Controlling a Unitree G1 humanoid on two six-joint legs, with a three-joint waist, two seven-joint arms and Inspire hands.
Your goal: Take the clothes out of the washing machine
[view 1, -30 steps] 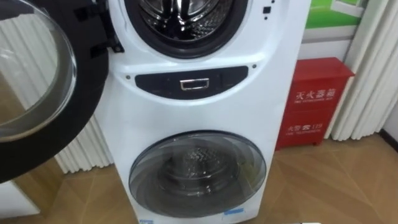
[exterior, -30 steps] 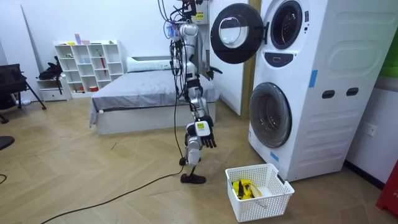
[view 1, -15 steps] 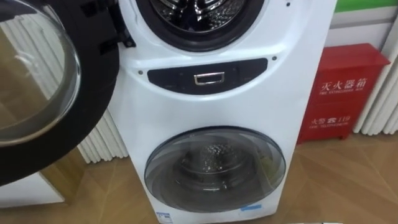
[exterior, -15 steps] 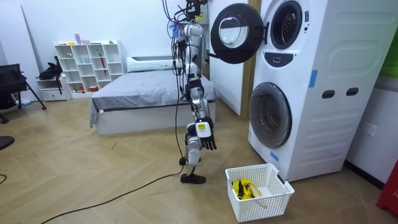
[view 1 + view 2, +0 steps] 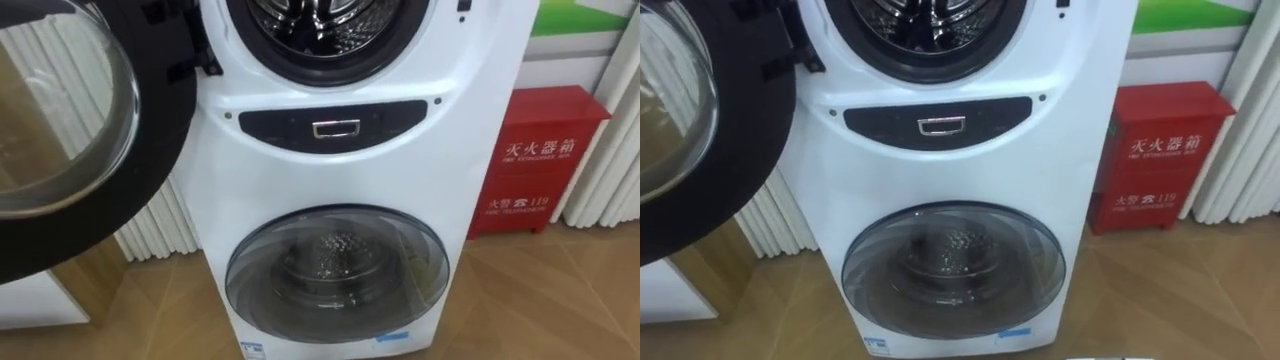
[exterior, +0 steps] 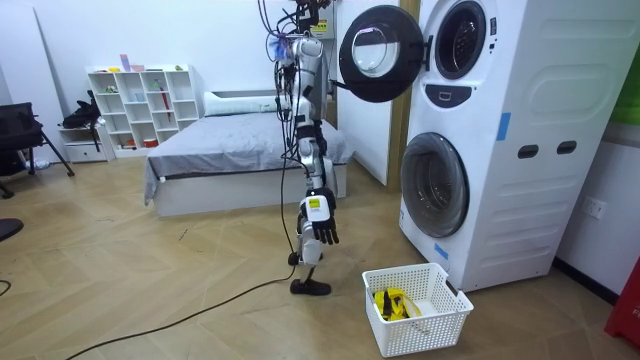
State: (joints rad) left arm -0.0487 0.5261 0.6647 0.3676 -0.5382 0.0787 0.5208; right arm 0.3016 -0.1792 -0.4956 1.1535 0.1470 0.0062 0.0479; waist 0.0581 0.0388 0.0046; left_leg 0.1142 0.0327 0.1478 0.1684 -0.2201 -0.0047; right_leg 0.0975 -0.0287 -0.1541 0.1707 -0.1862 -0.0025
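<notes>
Risk: the upper drum [image 5: 310,22] shows bare ribbed steel, so a reach into the washing machine [image 5: 330,180] would likely be blind and may strike the open door [image 5: 60,130], domed glass in a black ring, upper left. The right hand [image 6: 318,218] hangs mid-frame in the room view, fingers [image 6: 325,235] relaxed and empty; what looks like a yellow garment [image 6: 388,300] lies in the white lattice basket [image 6: 445,318], lower right

Wood floor [image 6: 150,290] bears washing machine [image 6: 520,150], white basket [image 6: 447,318], perhaps a red cabinet [image 5: 540,160].

Slim silver-grey robot, dark right hand [image 6: 323,230] bearing a white-and-yellow tag, cables rising from its head.
</notes>
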